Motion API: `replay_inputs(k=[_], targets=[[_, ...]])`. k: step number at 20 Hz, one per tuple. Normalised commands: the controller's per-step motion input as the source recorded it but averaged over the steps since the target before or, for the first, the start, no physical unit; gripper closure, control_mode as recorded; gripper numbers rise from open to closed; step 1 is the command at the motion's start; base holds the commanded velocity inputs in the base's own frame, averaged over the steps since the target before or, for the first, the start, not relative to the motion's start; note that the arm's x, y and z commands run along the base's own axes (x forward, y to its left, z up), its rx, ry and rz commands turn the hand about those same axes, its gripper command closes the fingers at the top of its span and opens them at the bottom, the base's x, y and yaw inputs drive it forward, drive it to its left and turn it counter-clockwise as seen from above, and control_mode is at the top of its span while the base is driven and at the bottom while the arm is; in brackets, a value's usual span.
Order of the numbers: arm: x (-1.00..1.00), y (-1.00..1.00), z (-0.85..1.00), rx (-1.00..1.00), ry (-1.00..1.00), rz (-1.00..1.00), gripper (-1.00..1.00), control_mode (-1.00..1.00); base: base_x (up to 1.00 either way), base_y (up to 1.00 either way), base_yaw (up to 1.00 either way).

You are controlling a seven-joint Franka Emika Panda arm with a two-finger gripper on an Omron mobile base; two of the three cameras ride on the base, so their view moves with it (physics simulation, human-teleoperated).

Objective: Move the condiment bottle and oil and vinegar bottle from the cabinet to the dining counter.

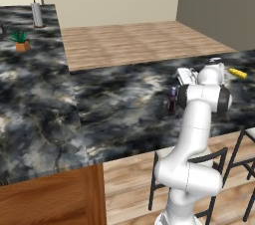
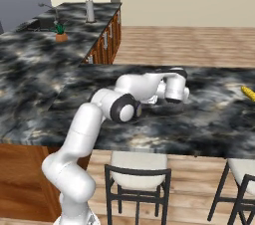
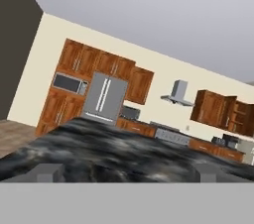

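The condiment bottle, small and dark with a blue cap, stands upright on the black marble dining counter. My gripper hovers just beyond it, level with the counter top and apart from the bottle. In the hand view the gripper is open, its two fingertips wide apart with nothing between them. That view looks across the counter to the far kitchen wall, where a reddish-brown wall cabinet stands with its door open. The oil and vinegar bottle is out of view.
A small yellow item lies on the counter to the right of the arm. A potted plant and a paper roll stand on the far left wing. Dark-framed stools line the counter's near edge.
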Motion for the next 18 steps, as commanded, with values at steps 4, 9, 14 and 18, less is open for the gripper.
replay_inputs(k=[4, 9, 14, 18], targets=[[-0.33, 0.00, 0.50, -0.06, -0.14, 0.03, -1.00, -1.00, 0.00, 0.00, 0.00], [-0.45, 0.00, 0.47, -0.09, -0.14, 0.02, -1.00, -1.00, 0.00, 0.00, 0.00], [-0.56, 0.21, 0.46, -0.11, -0.11, 0.00, -1.00, -1.00, 0.00, 0.00, 0.00], [-0.53, 0.42, 0.33, -0.11, -0.03, 0.00, -1.00, -1.00, 0.00, 0.00, 0.00]])
